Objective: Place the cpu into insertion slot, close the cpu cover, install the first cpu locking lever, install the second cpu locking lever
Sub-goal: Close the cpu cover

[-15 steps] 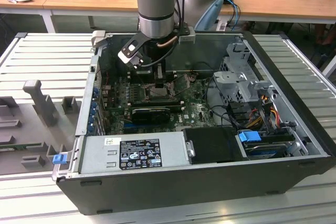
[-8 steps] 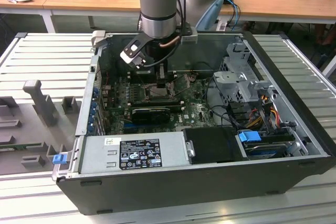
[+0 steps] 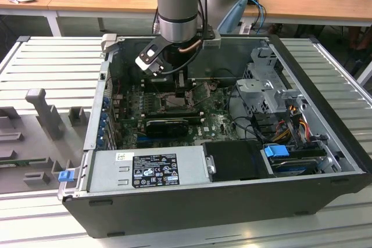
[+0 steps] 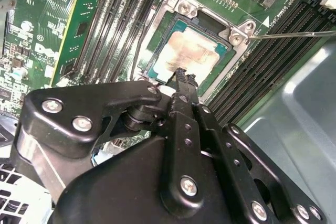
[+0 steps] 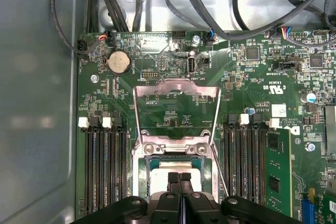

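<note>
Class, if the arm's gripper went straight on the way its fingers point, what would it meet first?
Probably the small flat square chip with the pale silver-grey metal top: the black gripper, fingers shut, points straight at it from close by; whether they touch is unclear.

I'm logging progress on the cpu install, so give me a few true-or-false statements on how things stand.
1. The cpu lies in the insertion slot. True.
2. The cpu cover is shut over the cpu. False: it stands open, tipped back from the slot.
3. The gripper is shut, its tips over the cpu. True.
4. The computer case has its side panel on. False: it lies open, with the board exposed.
</note>
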`<state>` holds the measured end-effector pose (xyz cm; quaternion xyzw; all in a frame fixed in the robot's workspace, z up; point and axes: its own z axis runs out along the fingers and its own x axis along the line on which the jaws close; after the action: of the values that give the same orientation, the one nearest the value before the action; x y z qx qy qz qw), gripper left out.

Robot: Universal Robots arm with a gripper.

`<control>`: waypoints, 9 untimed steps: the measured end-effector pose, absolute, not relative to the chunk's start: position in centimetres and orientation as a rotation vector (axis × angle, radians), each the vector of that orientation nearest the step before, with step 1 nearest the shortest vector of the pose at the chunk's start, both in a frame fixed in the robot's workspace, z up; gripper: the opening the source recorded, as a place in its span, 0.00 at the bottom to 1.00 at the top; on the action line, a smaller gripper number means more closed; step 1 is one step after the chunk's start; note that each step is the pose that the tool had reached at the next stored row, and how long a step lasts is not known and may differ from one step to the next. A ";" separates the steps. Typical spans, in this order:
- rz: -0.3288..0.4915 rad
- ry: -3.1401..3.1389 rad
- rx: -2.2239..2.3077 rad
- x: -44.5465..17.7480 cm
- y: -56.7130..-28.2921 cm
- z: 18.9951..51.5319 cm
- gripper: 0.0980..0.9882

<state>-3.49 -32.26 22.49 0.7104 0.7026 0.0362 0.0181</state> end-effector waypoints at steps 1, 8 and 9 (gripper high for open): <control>0.112 2.182 2.206 -3.5 -32.3 22.5 0.01; 0.113 2.182 2.206 -3.5 -32.3 23.0 0.01; 0.113 2.182 2.206 -3.5 -32.3 23.0 0.01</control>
<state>-3.48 -32.26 23.00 0.7104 0.7026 0.0363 0.0181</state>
